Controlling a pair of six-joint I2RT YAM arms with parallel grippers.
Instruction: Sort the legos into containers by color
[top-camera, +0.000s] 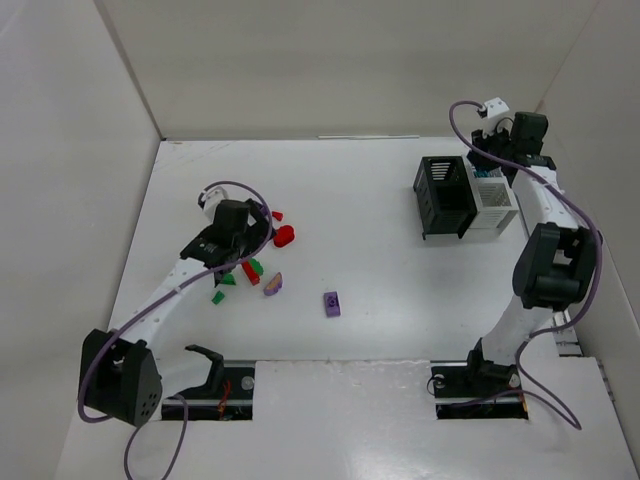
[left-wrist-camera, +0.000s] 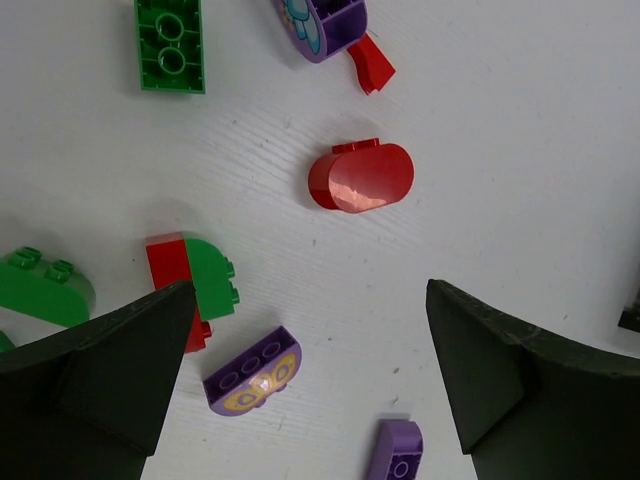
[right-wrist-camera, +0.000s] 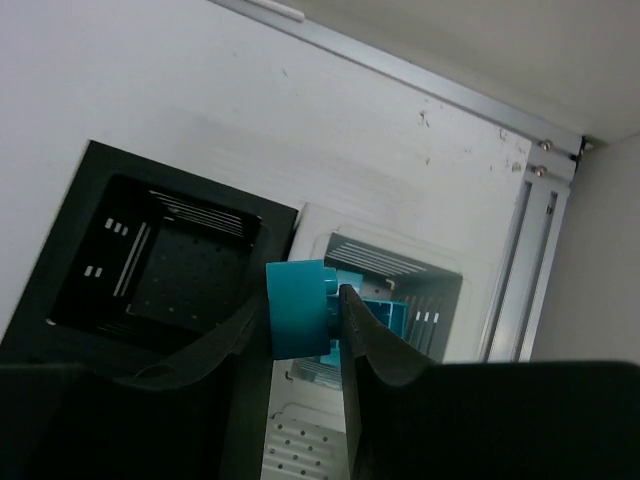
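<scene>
My right gripper (right-wrist-camera: 305, 305) is shut on a teal brick (right-wrist-camera: 297, 308) and holds it above a white bin (right-wrist-camera: 395, 290) that has teal bricks inside; in the top view it (top-camera: 497, 160) hangs over the bin cluster (top-camera: 465, 195). My left gripper (left-wrist-camera: 305, 385) is open and empty over loose bricks: a red rounded brick (left-wrist-camera: 362, 178), a purple butterfly brick (left-wrist-camera: 253, 372), a purple brick (left-wrist-camera: 394, 452), a red-and-green pair (left-wrist-camera: 192, 280), and green bricks (left-wrist-camera: 170, 45). In the top view it (top-camera: 225, 240) sits above the pile (top-camera: 255, 270).
A black bin (right-wrist-camera: 165, 260) adjoins the white one on the left. A lone purple brick (top-camera: 332, 304) lies mid-table. White walls enclose the table; a metal rail (right-wrist-camera: 520, 260) runs by the right wall. The arm bases sit at the near edge.
</scene>
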